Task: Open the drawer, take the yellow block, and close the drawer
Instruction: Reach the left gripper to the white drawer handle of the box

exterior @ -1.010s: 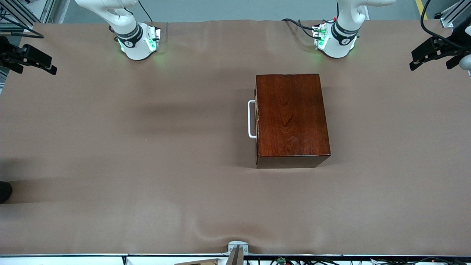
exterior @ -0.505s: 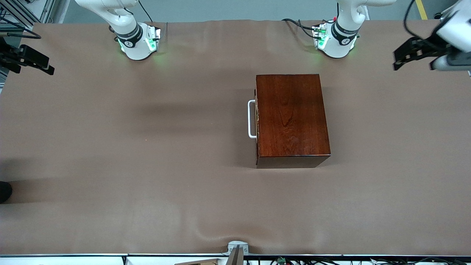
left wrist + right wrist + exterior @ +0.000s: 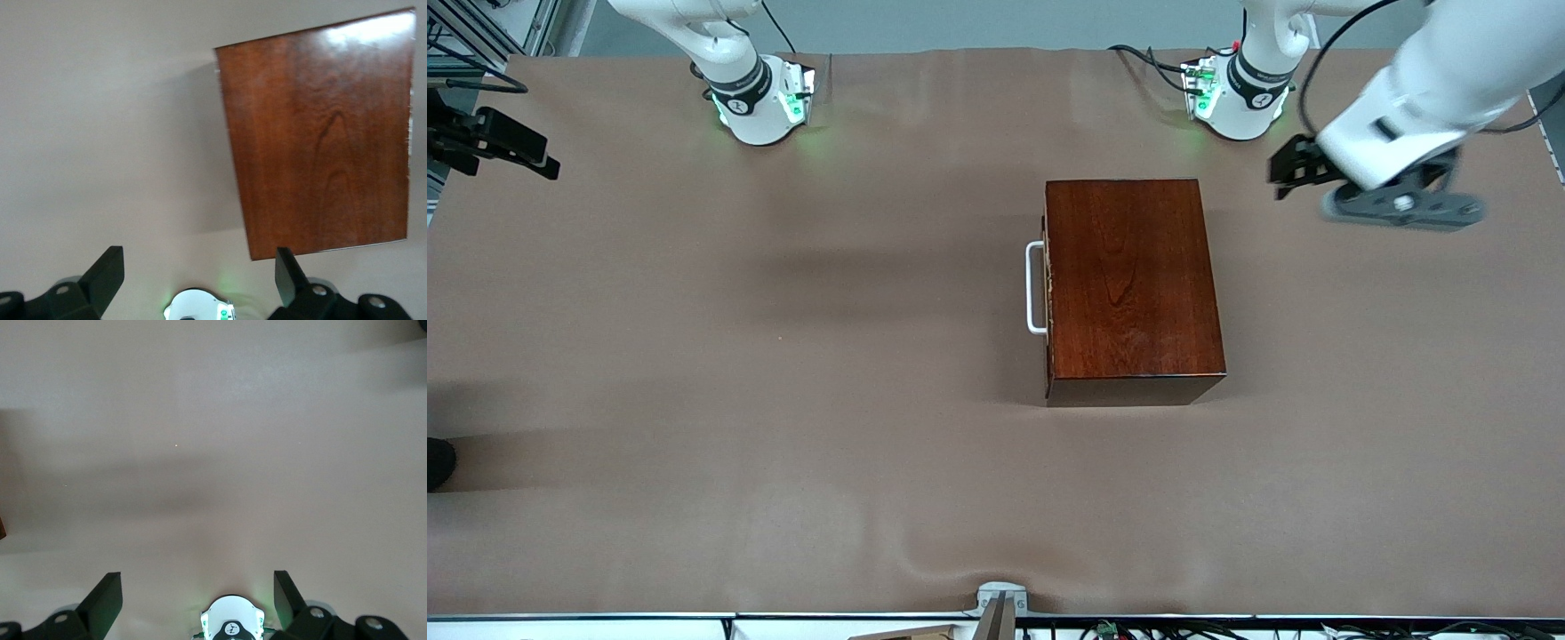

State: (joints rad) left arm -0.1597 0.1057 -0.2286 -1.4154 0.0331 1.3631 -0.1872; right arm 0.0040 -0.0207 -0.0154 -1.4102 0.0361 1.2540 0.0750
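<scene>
Swinging in toward wooden box (image 3: 1129, 284), left gripper (image 3: 1288, 169) spread wide, empty, right gripper (image 3: 511, 151) waiting, likewise.

From where I stand, apart from a small round label on the right arm's base, nothing carries readable writing: no words, numbers or labels on anything else on the table.

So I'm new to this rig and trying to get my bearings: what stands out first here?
The glossy mahogany box near mid-table, its drawer shut, white handle facing the right arm's end. The left gripper, fingers open, hangs over bare cloth between its base and the box. The right gripper waits open over the table's edge at its own end.
</scene>
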